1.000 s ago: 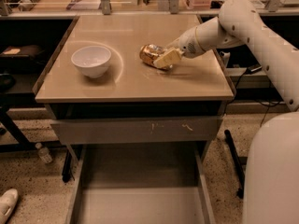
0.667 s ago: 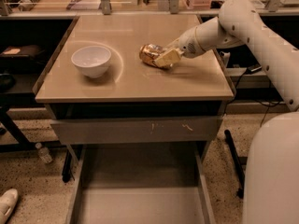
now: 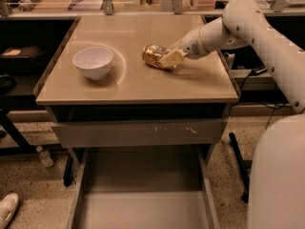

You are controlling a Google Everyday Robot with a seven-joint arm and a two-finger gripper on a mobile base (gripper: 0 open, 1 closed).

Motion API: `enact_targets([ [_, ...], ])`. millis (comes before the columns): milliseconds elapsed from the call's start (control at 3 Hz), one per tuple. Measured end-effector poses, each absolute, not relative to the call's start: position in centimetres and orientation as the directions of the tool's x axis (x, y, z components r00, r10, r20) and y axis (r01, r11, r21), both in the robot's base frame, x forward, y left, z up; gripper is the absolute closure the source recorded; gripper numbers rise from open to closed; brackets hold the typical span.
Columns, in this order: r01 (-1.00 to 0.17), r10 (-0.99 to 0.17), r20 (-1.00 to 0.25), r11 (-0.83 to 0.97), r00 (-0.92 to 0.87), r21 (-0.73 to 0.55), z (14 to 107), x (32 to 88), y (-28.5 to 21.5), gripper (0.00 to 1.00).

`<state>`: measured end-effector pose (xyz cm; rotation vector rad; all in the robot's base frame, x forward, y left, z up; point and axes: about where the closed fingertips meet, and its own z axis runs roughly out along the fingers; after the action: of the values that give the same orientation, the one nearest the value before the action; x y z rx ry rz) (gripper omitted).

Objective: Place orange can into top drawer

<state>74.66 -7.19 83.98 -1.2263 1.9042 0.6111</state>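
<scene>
The orange can (image 3: 153, 55) lies on its side on the tan tabletop (image 3: 133, 80), right of centre. My gripper (image 3: 165, 59) reaches in from the right at the can's right end. Its fingers are closed around the can, with one pale finger (image 3: 172, 57) in front and the other hidden behind. The can still rests on the tabletop. The lower drawer (image 3: 143, 204) is pulled out towards the front below the table, and its flat grey floor is bare.
A white bowl (image 3: 93, 62) stands on the left of the tabletop. A closed drawer front (image 3: 138, 133) sits under the table edge. My white arm (image 3: 267, 37) and base (image 3: 279, 175) fill the right side. A shoe (image 3: 7, 209) lies on the floor at the lower left.
</scene>
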Motion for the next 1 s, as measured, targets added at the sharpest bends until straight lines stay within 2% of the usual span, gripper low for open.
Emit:
enact_targets([
  [667,-0.928,-0.526,-0.830,0.373,-0.185,-0.029,83.8,72.2,-6.5,1.00],
  [1000,-0.924,-0.501,-0.857,0.372,-0.118,-0.090,87.1,70.4,-6.8,1.00],
])
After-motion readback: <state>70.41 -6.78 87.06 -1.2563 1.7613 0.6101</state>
